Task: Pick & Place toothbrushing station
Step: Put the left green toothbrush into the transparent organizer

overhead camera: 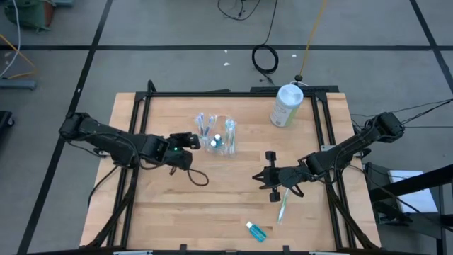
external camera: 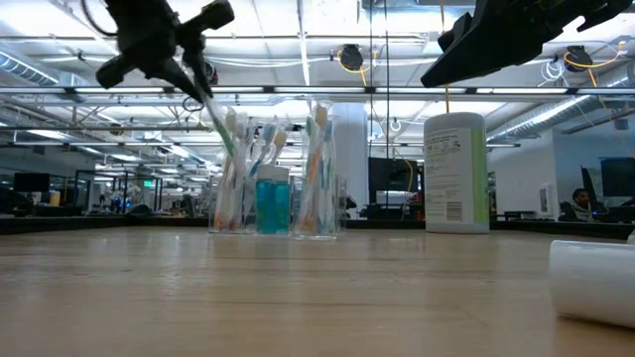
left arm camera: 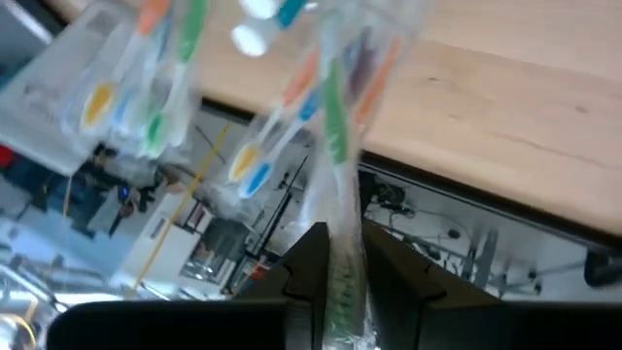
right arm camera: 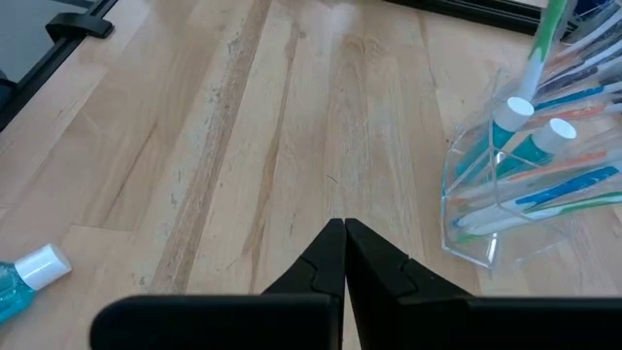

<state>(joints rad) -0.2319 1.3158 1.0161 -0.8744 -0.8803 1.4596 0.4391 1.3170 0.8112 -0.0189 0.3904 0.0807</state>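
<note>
Clear holder crammed with toothbrushes on the wooden table; left gripper pinches a toothbrush, right gripper closed empty

Over the wooden table the right claw points with its two dark fingers pressed together, the clear toothbrushing station holding toothbrushes and white-capped blue bottles ahead to one side, a small blue bottle lying apart.
</note>
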